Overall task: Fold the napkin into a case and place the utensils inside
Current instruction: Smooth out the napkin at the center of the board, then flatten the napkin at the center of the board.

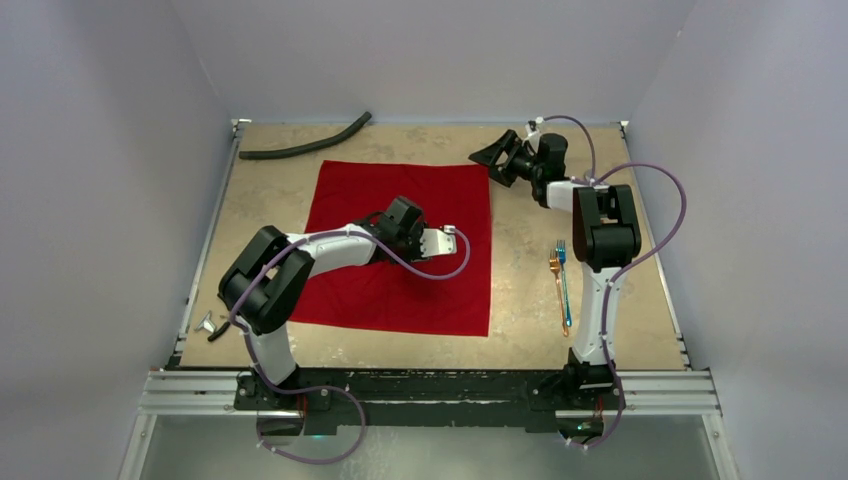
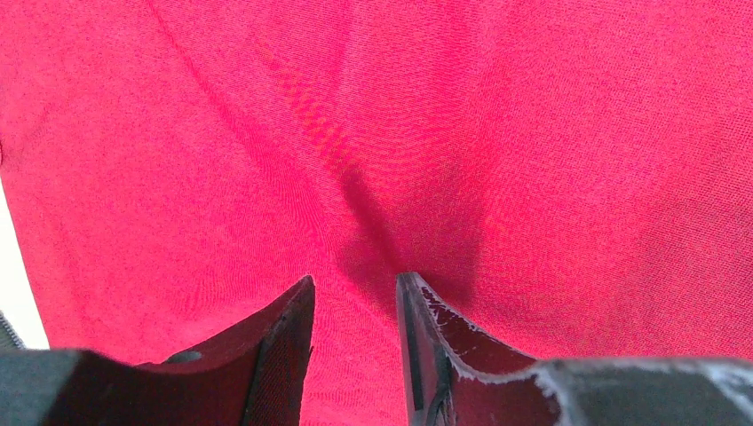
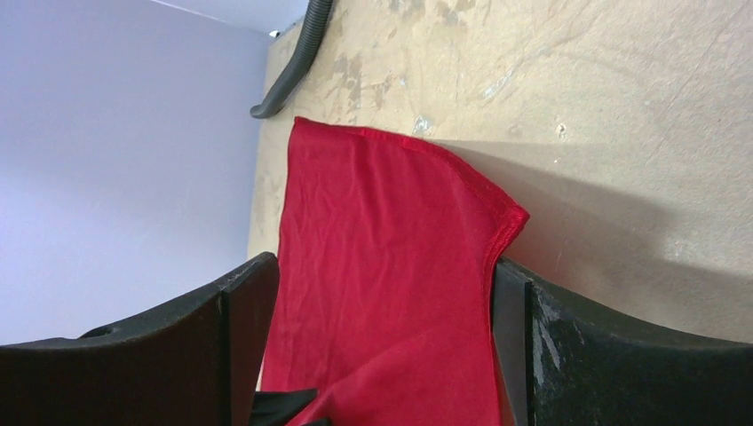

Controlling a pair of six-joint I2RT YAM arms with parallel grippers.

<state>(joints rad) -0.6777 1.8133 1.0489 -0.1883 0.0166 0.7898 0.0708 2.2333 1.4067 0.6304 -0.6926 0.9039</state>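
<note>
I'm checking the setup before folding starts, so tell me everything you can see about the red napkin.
The napkin is bright red, slightly shiny cloth with a stitched hem, spread unfolded as a square on the tan table, faintly wrinkled. The partly closed left gripper is down low near its middle; its far right corner lies between the open right gripper's fingers.

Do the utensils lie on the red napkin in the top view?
No, the utensils lie on the bare table, to the right of the napkin and apart from it.
</note>
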